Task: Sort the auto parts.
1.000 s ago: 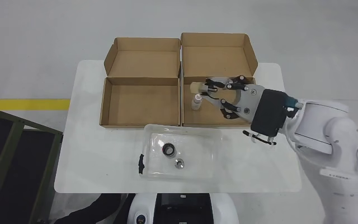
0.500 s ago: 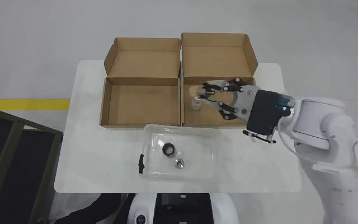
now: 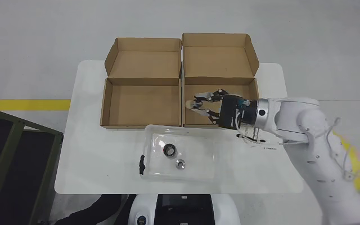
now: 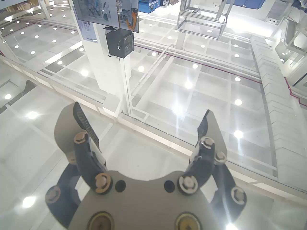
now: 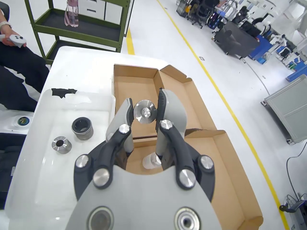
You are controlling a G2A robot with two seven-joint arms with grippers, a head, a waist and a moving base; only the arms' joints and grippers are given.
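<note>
Right gripper [image 5: 145, 106] clamped on a round metal part [image 5: 145, 114]

The part is held above the right cardboard box [image 3: 237, 90], near the wall adjoining the left cardboard box [image 3: 140, 107] (a pale part [image 5: 149, 162] lies below). Two metal bushings [image 3: 169, 150] [image 3: 179, 164] are contained in the clear tray [image 3: 216, 136]. The left gripper [image 4: 141, 118] is spread wide, empty.

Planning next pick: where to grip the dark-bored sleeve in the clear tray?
Grip the sleeve across its outer cylindrical wall, coming down from above. It stands upright, bore up, apart from the flanged part and the tray walls, so there is likely room either side.
</note>
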